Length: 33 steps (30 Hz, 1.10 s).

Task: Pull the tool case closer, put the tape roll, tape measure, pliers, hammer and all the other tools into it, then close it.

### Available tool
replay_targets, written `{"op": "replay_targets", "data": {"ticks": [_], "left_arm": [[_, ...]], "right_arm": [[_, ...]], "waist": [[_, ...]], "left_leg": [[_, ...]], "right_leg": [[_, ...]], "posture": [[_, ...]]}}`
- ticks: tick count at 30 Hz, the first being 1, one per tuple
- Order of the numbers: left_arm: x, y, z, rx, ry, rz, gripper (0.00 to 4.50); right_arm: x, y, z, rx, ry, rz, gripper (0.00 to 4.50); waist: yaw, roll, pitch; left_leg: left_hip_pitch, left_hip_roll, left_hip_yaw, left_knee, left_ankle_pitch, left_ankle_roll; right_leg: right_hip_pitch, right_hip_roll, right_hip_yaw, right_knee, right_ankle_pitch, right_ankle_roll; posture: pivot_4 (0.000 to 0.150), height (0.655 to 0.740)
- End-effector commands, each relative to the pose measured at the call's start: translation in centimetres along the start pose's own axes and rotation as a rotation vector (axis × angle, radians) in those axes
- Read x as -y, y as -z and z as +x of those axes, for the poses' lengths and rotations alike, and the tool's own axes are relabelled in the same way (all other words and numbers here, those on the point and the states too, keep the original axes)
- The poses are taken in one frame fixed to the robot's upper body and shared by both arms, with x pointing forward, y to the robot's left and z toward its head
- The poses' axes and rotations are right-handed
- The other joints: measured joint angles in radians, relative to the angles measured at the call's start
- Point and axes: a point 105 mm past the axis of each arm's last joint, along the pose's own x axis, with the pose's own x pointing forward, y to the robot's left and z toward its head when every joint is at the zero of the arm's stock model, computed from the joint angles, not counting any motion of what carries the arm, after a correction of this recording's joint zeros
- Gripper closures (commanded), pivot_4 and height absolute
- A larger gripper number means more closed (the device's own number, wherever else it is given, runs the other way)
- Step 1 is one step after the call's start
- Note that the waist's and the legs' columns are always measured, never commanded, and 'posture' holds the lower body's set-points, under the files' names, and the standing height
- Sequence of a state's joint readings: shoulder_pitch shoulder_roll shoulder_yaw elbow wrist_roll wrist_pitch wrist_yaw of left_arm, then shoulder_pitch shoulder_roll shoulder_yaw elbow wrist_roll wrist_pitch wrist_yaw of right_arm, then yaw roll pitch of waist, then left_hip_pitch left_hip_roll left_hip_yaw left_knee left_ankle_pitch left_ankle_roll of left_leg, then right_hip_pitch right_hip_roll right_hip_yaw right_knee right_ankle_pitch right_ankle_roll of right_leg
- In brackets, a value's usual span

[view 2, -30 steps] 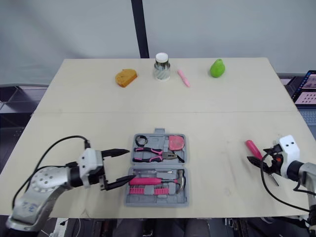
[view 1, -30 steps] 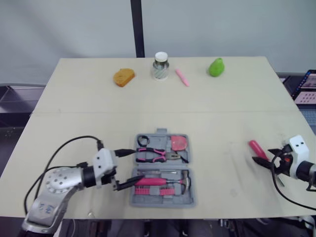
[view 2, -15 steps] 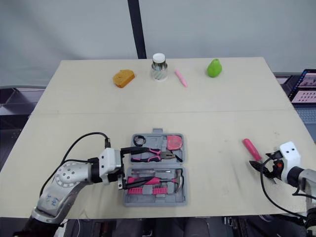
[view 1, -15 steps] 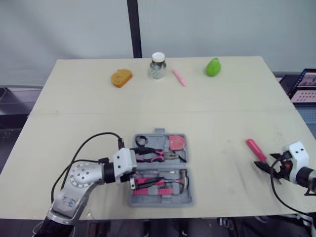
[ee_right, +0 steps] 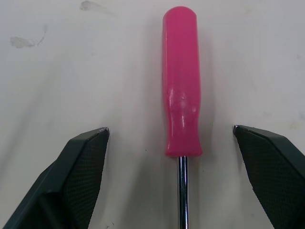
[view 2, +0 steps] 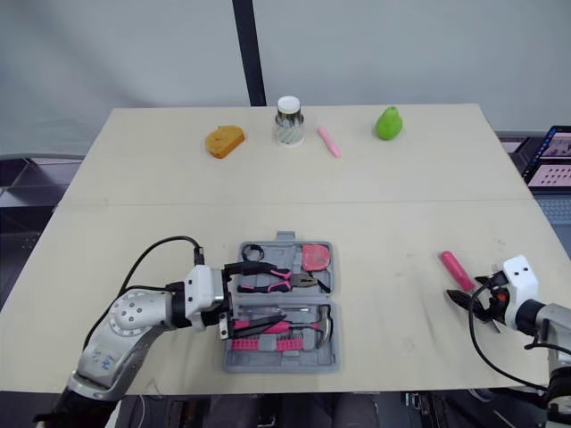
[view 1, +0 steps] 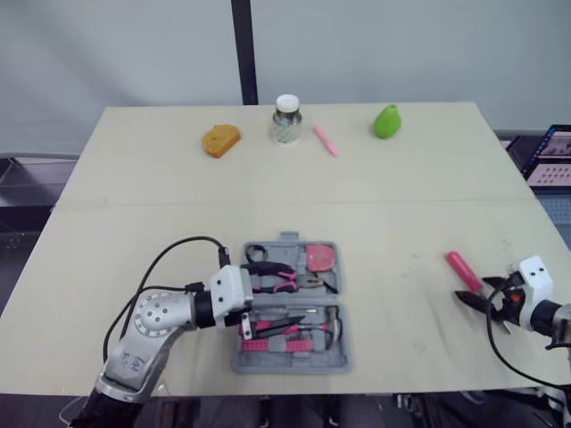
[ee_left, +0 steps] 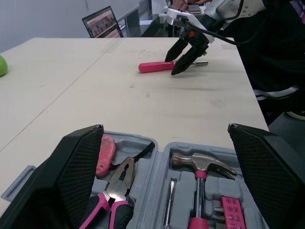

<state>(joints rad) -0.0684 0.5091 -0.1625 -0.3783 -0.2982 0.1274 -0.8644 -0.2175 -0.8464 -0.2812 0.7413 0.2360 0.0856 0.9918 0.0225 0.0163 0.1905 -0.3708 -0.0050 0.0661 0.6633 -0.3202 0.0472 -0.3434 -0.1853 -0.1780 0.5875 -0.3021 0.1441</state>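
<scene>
Case (view 1: pixel 293 303) open near counter (view 1: pixel 401 178) front edge, pliers (view 1: pixel 284 279) and hammer (view 1: pixel 312 325) inside. Screwdriver (view 1: pixel 463 269) lies well right of it. Right tool (view 1: pixel 473 296) spread, flanking pink handle: centre, lower, pinch mid-handle. Left tool (view 1: pixel 268 294) spread over case's left side.

Left gripper (view 1: pixel 263 296) and right gripper (view 1: pixel 475 294) both forward, the left raised and the right low, fingers wide apart on each.

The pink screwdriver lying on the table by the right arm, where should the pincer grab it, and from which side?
Grip the screwdriver on its thick pink handle, about mid-length, coming down from above with fingers across it. It lies flat on the table, and the bare shaft is thin. The open right pincer straddles its line.
</scene>
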Motion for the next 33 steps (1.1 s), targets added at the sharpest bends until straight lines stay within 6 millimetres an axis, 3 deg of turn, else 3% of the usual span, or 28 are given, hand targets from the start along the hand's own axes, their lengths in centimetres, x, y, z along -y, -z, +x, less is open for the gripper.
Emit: {"op": "replay_targets", "data": {"ticks": [1, 4, 7, 12, 13, 18, 22, 25, 31, 33], "left_arm": [[-0.1, -0.8, 0.3, 0.027, 0.006, 0.04, 0.0], [-0.1, -0.7, 0.5, 0.029, 0.007, 0.041, 0.0], [-0.2, -0.8, 0.6, 0.032, 0.003, 0.046, 0.0], [-0.2, -0.8, 0.7, 0.035, -0.001, 0.048, 0.0], [-0.2, -0.8, 0.7, 0.035, -0.002, 0.048, 0.0], [-0.4, -0.6, 0.0, 0.021, -0.023, 0.047, 0.0], [-0.7, 0.1, -2.1, -0.017, -0.077, 0.032, 0.0], [-0.2, 1.2, -4.4, -0.079, -0.117, 0.009, 0.0], [1.5, 2.7, -8.3, -0.171, -0.185, -0.041, 0.0], [2.4, 2.9, -9.4, -0.198, -0.195, -0.059, 0.0]], "right_arm": [[0.1, -0.1, 0.0, 0.008, 0.0, -0.004, 0.09], [0.2, 0.1, 0.1, 0.003, 0.008, -0.006, 0.09], [0.3, 0.1, 0.3, 0.005, 0.016, -0.008, 1.3], [0.5, 0.2, 0.4, 0.006, 0.023, -0.012, 3.92], [0.5, 0.1, 0.4, 0.008, 0.022, -0.013, 4.12], [0.0, -0.9, 0.2, 0.034, -0.032, -0.042, 4.11], [-2.3, -3.2, -0.4, 0.02, -0.181, -0.154, 4.11], [-5.4, -6.0, -1.0, -0.011, -0.327, -0.265, 4.11], [-12.1, -9.0, -1.3, -0.106, -0.537, -0.438, 4.11], [-15.3, -9.9, -1.5, -0.132, -0.633, -0.486, 4.11]], "waist": [[0.0, 0.0, 0.0], [0.0, 0.0, 0.0], [0.0, 0.0, 0.0], [0.0, 0.0, 0.0], [0.0, 0.0, 0.0], [0.0, 0.0, 0.0], [-0.002, 0.001, 0.001], [-0.005, 0.004, 0.003], [0.003, 0.002, 0.004], [0.005, 0.002, 0.004]], "left_leg": [[0.0, 0.0, 0.0, 0.0, 0.0, 0.0], [0.0, 0.0, 0.0, 0.0, 0.0, 0.0], [0.0, 0.0, 0.0, 0.0, 0.0, 0.0], [0.0, 0.0, 0.0, 0.0, 0.0, 0.0], [0.0, 0.0, 0.0, 0.0, 0.0, 0.0], [0.0, 0.0, 0.0, 0.0, 0.0, 0.0], [-0.001, 0.0, 0.0, 0.0, 0.0, 0.0], [-0.001, 0.001, 0.0, 0.0, -0.001, -0.001], [-0.004, 0.003, 0.0, 0.0, -0.003, -0.003], [-0.006, 0.003, 0.0, 0.001, -0.005, -0.003]], "right_leg": [[0.0, 0.0, 0.0, 0.0, 0.0, 0.0], [0.0, 0.0, 0.0, 0.0, 0.0, 0.0], [0.0, 0.0, 0.0, 0.0, 0.0, 0.0], [0.0, 0.0, 0.0, 0.0, 0.0, 0.0], [0.0, 0.0, 0.0, 0.0, 0.0, 0.0], [0.0, 0.0, 0.0, 0.0, 0.0, 0.0], [0.0, 0.0, 0.0, -0.001, 0.0, 0.0], [-0.001, 0.001, 0.001, -0.001, 0.0, 0.0], [-0.006, 0.002, 0.004, -0.003, -0.001, -0.002], [-0.008, 0.001, 0.007, -0.003, -0.001, -0.002]], "posture": [[0.15, 0.74], [0.15, 0.74], [0.15, 0.74], [0.15, 0.74], [0.15, 0.74], [0.15, 0.74], [0.15, 0.74], [0.15, 0.74], [0.15, 0.74], [0.15, 0.74]]}}
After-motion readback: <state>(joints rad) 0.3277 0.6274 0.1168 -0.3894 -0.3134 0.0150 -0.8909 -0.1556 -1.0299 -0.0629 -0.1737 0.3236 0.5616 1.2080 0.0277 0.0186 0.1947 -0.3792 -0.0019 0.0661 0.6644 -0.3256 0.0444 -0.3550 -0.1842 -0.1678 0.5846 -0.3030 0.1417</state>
